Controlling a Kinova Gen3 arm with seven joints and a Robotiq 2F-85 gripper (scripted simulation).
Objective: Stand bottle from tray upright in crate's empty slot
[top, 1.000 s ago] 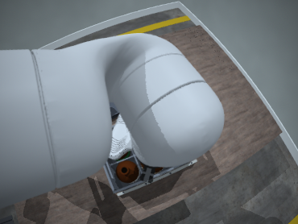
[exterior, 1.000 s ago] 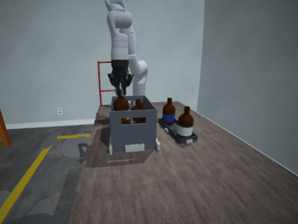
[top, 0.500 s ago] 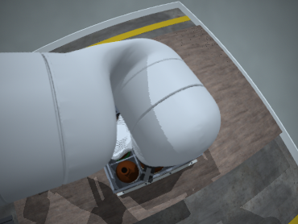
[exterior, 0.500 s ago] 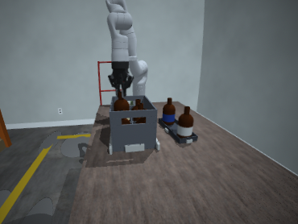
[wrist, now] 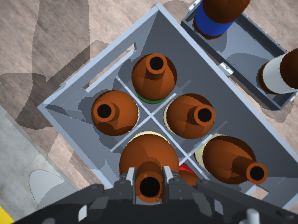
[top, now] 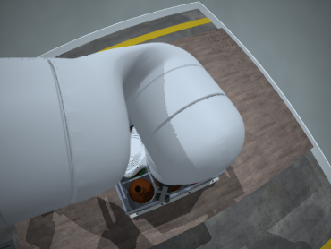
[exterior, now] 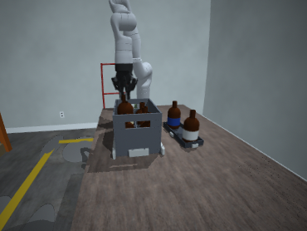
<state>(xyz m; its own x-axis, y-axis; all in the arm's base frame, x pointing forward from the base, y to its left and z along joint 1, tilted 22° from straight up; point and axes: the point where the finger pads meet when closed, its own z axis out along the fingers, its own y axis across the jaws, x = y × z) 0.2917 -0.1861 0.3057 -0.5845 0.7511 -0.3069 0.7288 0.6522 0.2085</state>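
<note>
My gripper (exterior: 124, 96) (wrist: 149, 176) points down over the crate (exterior: 137, 143) (wrist: 202, 75). It is shut on the neck of a brown bottle with a cream label (exterior: 124, 109) (wrist: 149, 152). That bottle is upright, its lower part inside the crate in the middle slot of one row; its shoulders stand near rim height in the exterior view, higher than the other bottles. Its base is hidden, so I cannot tell whether it touches the crate floor. The tray (exterior: 177, 134) (wrist: 245, 50) holds a blue-labelled bottle (exterior: 174, 118) (wrist: 217, 17) and a white-labelled bottle (exterior: 191, 129) (wrist: 277, 75).
The wrist view shows a green-labelled bottle (wrist: 152, 80), a left bottle (wrist: 115, 112), a centre bottle (wrist: 190, 116), a right bottle (wrist: 227, 157) and a partly hidden red-labelled bottle (wrist: 188, 177) around the held one. The tray is beside the crate. The arm (top: 179, 112) covers much of the top view.
</note>
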